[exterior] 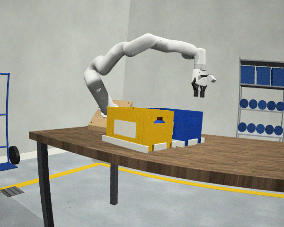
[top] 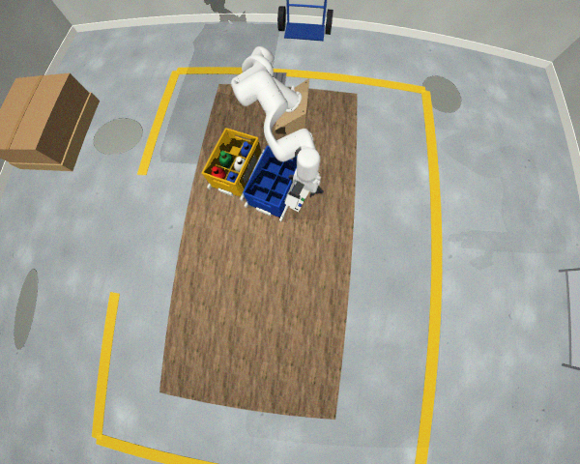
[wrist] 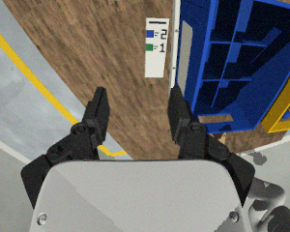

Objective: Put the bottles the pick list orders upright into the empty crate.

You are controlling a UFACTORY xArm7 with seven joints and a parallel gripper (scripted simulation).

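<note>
The yellow crate (top: 222,185) (exterior: 152,132) (wrist: 276,120) holds a red bottle (top: 217,172), a green bottle (top: 224,159), a white bottle (top: 239,162) and two blue bottles (top: 246,148) (top: 232,176). The blue crate (top: 268,205) (exterior: 188,126) (wrist: 275,70) stands beside it; its visible compartments are empty. The pick list (top: 297,207) (wrist: 156,65) lies on the far side of the blue crate. With its black bar on top, it reads blue 2, green 1. My gripper (exterior: 199,96) (wrist: 138,98) is open and empty, high above the table beside the blue crate. In the top view the arm hides part of that crate.
White rails (exterior: 125,143) (wrist: 173,58) edge the crates on the wooden table (top: 260,300) (exterior: 235,156). The arm's wooden base (top: 298,117) (exterior: 98,119) stands behind the crates. The arm reaches over the blue crate's back corner.
</note>
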